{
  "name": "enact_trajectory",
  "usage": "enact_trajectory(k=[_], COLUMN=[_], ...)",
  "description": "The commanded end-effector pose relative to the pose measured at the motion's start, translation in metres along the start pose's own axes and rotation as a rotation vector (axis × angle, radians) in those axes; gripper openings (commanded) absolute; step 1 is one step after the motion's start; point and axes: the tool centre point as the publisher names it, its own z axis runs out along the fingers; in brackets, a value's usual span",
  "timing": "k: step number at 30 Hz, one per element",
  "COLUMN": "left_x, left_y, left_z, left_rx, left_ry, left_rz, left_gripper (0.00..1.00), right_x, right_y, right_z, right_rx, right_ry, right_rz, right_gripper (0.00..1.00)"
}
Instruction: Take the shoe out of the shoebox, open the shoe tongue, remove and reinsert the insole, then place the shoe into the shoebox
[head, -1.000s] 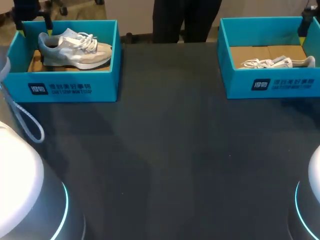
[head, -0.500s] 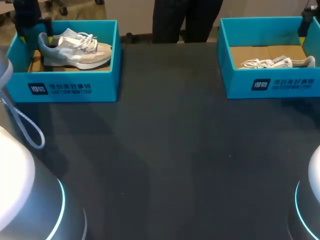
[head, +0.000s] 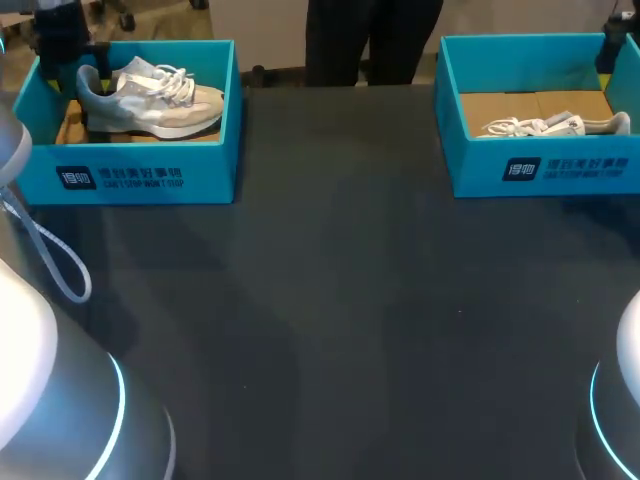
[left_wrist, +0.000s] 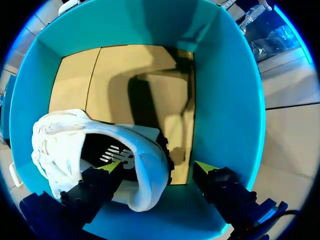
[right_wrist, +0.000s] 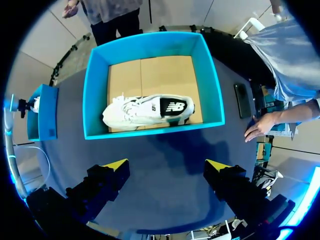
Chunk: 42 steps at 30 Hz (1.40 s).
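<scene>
Two shoeboxes, a shoe in each

Left gripper (left_wrist: 159, 169) sits low in the left shoebox (head: 140, 175), fingers wide, with the heel collar of the grey sneaker (head: 150, 100) between them. Right gripper (right_wrist: 167, 165) hangs wide open above the table (head: 330, 300), short of the right shoebox (head: 545, 170), which holds a white sneaker (head: 555, 125).

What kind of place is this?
Probably a robot test lab. A dark table holds the left shoebox with a grey shoe and the right shoebox with a white shoe. The left gripper and right gripper have yellow tips.
</scene>
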Motion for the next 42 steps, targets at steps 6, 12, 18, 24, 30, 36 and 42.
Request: enact_trajectory(k=[6, 12, 18, 24, 30, 36, 42], left_x=[0.004, 0.004, 0.005, 0.006, 0.009, 0.013, 0.018], left_y=[0.014, 0.016, 0.016, 0.016, 0.014, 0.011, 0.006], left_z=[0.015, 0.022, 0.026, 0.029, 0.026, 0.022, 0.012], left_rx=[0.167, 0.188, 0.199, 0.198, 0.205, 0.198, 0.189], left_ry=[0.009, 0.011, 0.014, 0.019, 0.012, 0.008, -0.018], left_rz=[-0.007, -0.013, -0.015, -0.024, -0.033, -0.039, -0.035], left_gripper=[0.76, 0.68, 0.68, 0.0, 0.0, 0.0, 0.0], right_x=[0.0, 0.0, 0.0, 0.0, 0.0, 0.0, 0.0], right_y=[0.0, 0.0, 0.0, 0.0, 0.0, 0.0, 0.0], right_z=[0.0, 0.0, 0.0, 0.0, 0.0, 0.0, 0.0], right_rx=[-0.001, -0.001, -0.001, -0.001, -0.001, -0.001, -0.001], right_ry=[-0.001, -0.001, -0.001, -0.001, -0.001, -0.001, -0.001], right_rz=[0.001, 0.001, 0.001, 0.001, 0.001, 0.001, 0.001], right_gripper=[1.0, 1.0, 1.0, 1.0, 1.0, 1.0, 1.0])
